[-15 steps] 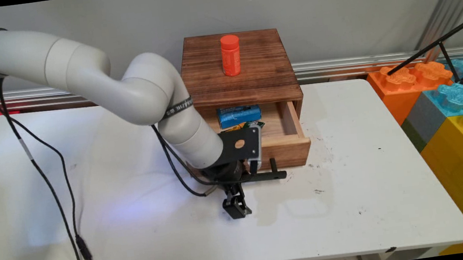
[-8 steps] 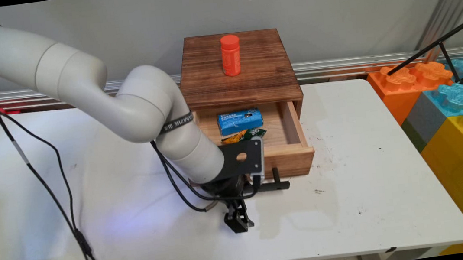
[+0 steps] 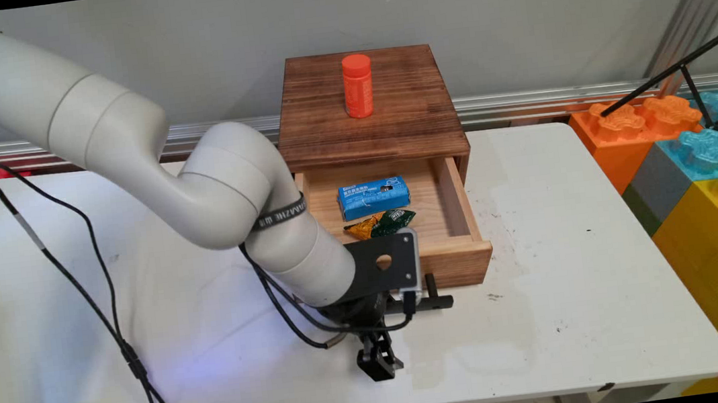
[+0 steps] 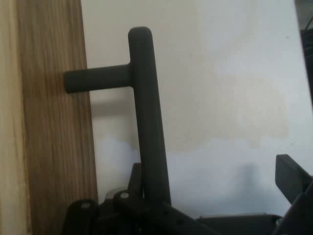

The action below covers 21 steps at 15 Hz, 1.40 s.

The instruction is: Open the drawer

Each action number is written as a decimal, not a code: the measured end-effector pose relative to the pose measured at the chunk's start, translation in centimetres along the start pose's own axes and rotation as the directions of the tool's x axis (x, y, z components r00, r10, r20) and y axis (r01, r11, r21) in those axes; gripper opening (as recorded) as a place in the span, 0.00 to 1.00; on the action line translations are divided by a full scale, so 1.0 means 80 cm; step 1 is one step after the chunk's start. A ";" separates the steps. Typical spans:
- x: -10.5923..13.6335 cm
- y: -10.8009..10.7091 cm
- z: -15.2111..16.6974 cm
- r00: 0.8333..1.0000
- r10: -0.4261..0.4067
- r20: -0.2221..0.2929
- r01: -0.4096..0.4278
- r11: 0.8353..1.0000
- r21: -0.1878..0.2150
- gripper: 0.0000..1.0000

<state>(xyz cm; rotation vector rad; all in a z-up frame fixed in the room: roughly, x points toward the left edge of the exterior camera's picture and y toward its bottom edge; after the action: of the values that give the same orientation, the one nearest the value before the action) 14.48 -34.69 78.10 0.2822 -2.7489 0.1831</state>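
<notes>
A small wooden cabinet with a dark-stained top stands at the back of the white surface, and its single drawer of paler wood is pulled well out toward 6 o'clock. The drawer's front panel is a mid-brown wood, and from it juts a black T-bar handle: a short stem carrying a long round bar that runs parallel to the panel. In the hand view the handle shows as a matte dark bar beside the grained drawer front, its stem meeting the wood and its lower end passing down into the claw's linkage. The claw sits at 6 o'clock of the drawer front, low over the surface, with the arm's wrist and its black mounting plate covering the left part of the panel. 1 finger lies against the bar, while the other finger stands well apart at the right of the hand view, so the claw is spread wide and clamps nothing. Inside the drawer lie a blue packet with white print and, at its 6 o'clock, a crumpled green and yellow wrapper. An orange cylindrical bottle stands upright on the cabinet top. Big coloured building blocks are stacked at 3 o'clock past the surface's edge.
</notes>
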 end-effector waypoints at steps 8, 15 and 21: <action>0.007 0.031 -0.002 1.000 -0.005 -0.007 0.005 1.000 -0.009 1.00; 0.009 0.059 -0.007 1.000 0.001 -0.016 -0.001 1.000 -0.026 1.00; 0.009 0.078 -0.014 1.000 0.007 -0.025 -0.008 0.999 -0.039 1.00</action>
<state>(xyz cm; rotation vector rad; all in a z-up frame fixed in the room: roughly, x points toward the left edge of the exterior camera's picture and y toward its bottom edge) 12.85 -28.56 78.89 0.2574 -2.7261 0.1338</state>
